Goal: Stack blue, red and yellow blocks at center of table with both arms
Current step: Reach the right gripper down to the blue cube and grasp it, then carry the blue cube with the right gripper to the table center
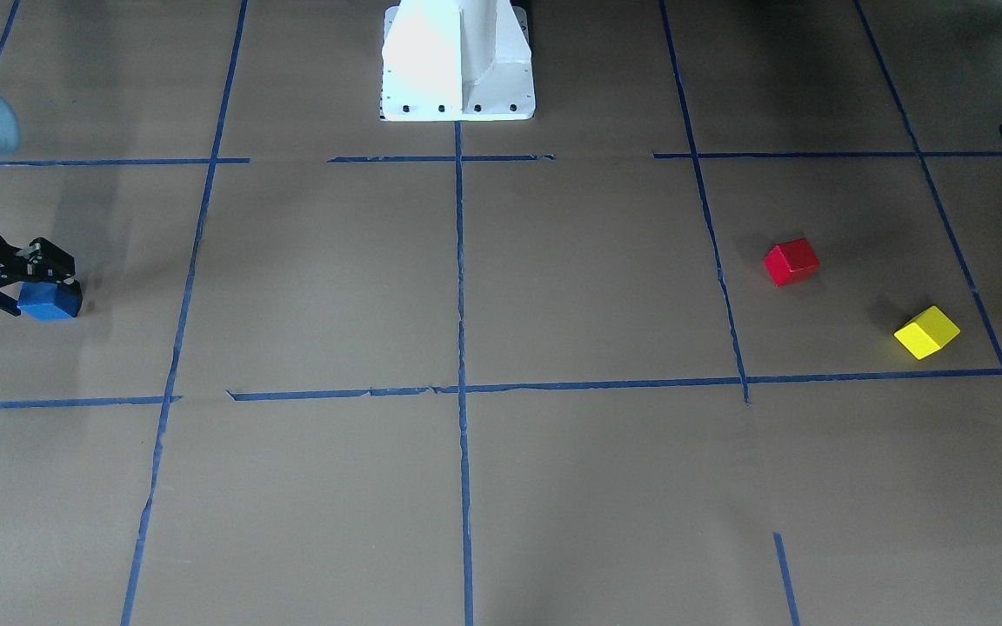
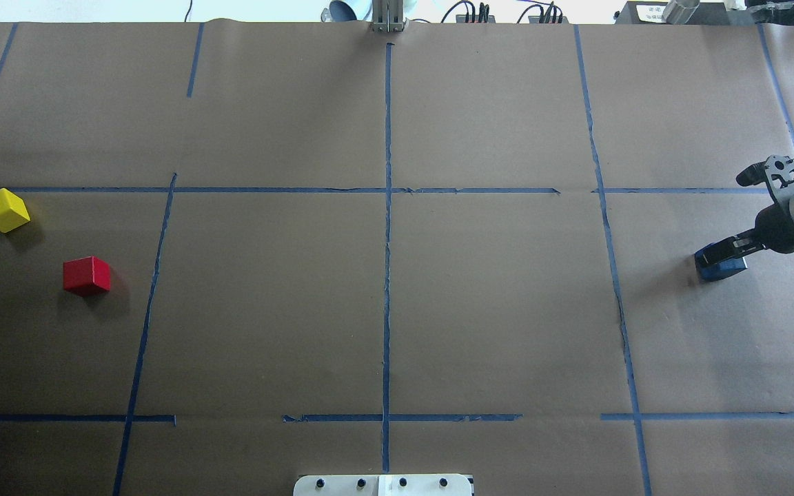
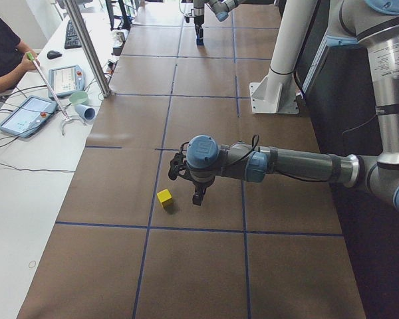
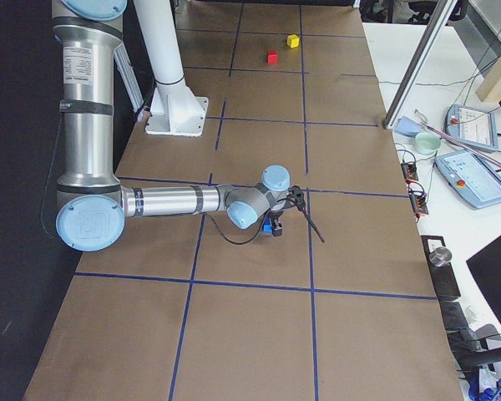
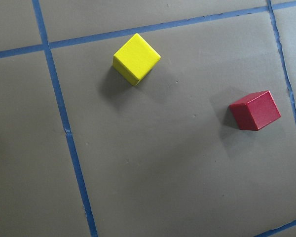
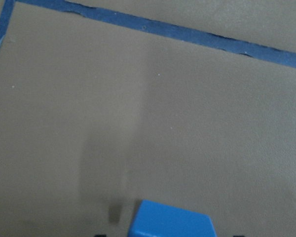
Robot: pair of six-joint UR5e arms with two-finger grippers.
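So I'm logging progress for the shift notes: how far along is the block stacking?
Nothing is stacked yet; the table centre holds no block. In hand: the right gripper has its fingers around the blue wooden cube near the table's end. Left: the red cube and yellow cube sit apart, untouched, at the opposite end.

Brown paper-covered table (image 2: 493,303) gridded with blue tape (image 2: 387,275); red block (image 2: 87,276), yellow block (image 2: 3,210), blue block (image 2: 719,266) on it.

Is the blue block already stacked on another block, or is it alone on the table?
Alone. The blue block sits between the right pincer's fingers at the table's edge, far from the red block and yellow block.
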